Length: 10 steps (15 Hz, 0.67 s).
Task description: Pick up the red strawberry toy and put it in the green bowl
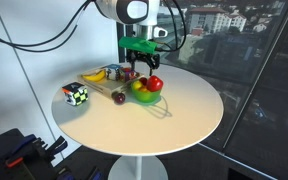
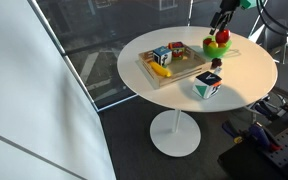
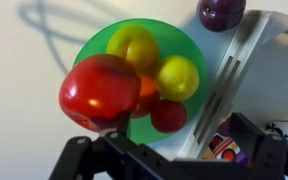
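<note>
Big red fruit (image 3: pixel 99 88): far left in wrist view, glossy. It sits on the green bowl's rim and lies partly beneath the gripper's left finger.
Green bowl (image 3: pixel 189 38): centre of the wrist view and already full: two yellow fruits (image 3: pixel 134 45), an orange piece, the red ones.
Red strawberry toy (image 3: pixel 167 115): small and round, inside the bowl at the edge nearest the gripper. It touches the lower yellow fruit and lies beside the big red fruit.
Key relation: the strawberry lies straight ahead of the gripper (image 3: pixel 174 155), approx. on its centre line. No clear long axis, so grasp angle matters little.
Gripper state: jaws wide apart w/ nothing btw. them. In an exterior view it hangs just above the bowl (image 1: pixel 141 62).
Step (my judgement): placing looks done, so the next move is prob. lifting straight up.
Risk: the big red fruit may roll off if touched.
Maroon fruit (image 3: pixel 221 12): top right, outside the bowl.
Tray (image 3: pixel 269 60): right edge, beside the bowl.
</note>
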Tool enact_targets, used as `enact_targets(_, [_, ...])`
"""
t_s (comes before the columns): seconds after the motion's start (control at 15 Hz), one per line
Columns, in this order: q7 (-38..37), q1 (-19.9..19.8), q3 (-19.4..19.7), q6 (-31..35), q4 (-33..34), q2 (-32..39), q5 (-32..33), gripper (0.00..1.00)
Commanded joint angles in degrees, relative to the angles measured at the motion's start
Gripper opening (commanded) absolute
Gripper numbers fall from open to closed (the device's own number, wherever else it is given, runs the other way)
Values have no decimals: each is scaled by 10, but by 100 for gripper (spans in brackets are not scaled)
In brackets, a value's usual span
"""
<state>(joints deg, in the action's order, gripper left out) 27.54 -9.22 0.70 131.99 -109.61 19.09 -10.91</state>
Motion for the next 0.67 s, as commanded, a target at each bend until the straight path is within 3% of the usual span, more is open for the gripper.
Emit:
enact_targets(0.0, [26,-19,-12,-23,-14,-34,-26,100])
enact_targets(0.27, [34,-23,-7,-73,-14,-54,-41,100])
enact_targets(0.6, [-6,-12,14,-134,-26,-80,-8,100])
